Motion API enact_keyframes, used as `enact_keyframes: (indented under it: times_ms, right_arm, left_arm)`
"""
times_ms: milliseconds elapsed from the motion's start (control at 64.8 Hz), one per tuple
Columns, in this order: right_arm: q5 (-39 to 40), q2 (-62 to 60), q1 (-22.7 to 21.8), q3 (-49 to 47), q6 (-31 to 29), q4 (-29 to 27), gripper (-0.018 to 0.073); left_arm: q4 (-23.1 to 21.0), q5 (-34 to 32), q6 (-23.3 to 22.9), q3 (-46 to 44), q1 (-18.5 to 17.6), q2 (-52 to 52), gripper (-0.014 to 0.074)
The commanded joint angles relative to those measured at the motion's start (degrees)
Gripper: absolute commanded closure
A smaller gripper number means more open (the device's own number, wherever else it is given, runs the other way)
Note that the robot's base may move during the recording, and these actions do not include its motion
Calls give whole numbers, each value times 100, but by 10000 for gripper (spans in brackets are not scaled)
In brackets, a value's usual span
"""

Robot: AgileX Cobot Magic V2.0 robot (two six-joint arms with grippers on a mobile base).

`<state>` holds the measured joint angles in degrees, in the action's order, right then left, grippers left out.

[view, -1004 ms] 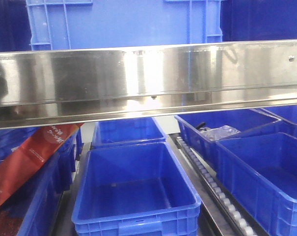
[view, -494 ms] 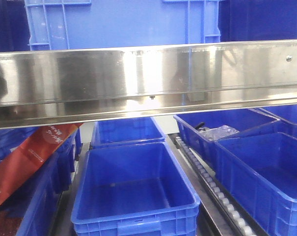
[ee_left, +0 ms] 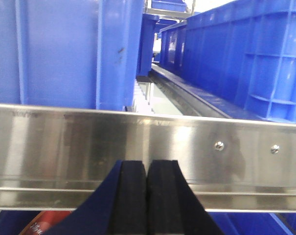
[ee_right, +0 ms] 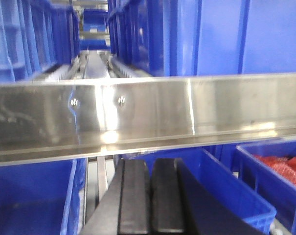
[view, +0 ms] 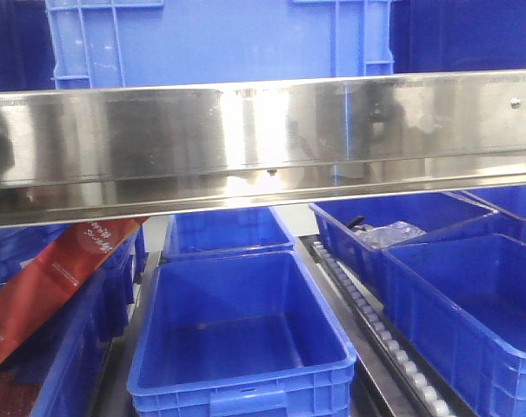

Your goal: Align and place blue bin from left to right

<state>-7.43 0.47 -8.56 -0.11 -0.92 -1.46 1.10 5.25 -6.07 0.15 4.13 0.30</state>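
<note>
A large blue bin (view: pixel 219 39) with ribbed walls stands on the upper shelf behind the steel rail (view: pixel 263 139) in the front view. Neither gripper shows there. In the left wrist view my left gripper (ee_left: pixel 147 169) is shut and empty, pads together, just in front of the rail (ee_left: pixel 211 161). A ribbed blue bin wall (ee_left: pixel 59 49) rises behind the rail on the left. In the right wrist view my right gripper (ee_right: pixel 150 169) is shut and empty, below the rail (ee_right: pixel 187 107), with a blue bin wall (ee_right: pixel 226 34) above right.
Another blue bin (ee_left: pixel 245 58) stands right of a roller lane (ee_left: pixel 162 93) on the upper shelf. On the lower shelf sit several open blue bins (view: pixel 236 339), one holding clear bags (view: pixel 389 233). A red package (view: pixel 45 287) leans at the left.
The bins have not moved. A dark reflection on the steel rail has slid rightward, and the front view wobbled slightly.
</note>
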Motion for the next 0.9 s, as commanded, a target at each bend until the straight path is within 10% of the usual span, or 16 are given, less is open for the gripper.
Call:
enact_keyframes:
  times_ms: [0, 880]
  right_arm:
    - [91, -47, -37, 11, -35, 24, 721]
    - [196, -47, -37, 11, -35, 22, 721]
  left_arm:
    - [-33, -115, 9, -15, 21, -30, 707]
    - [-33, -115, 9, -15, 21, -30, 707]
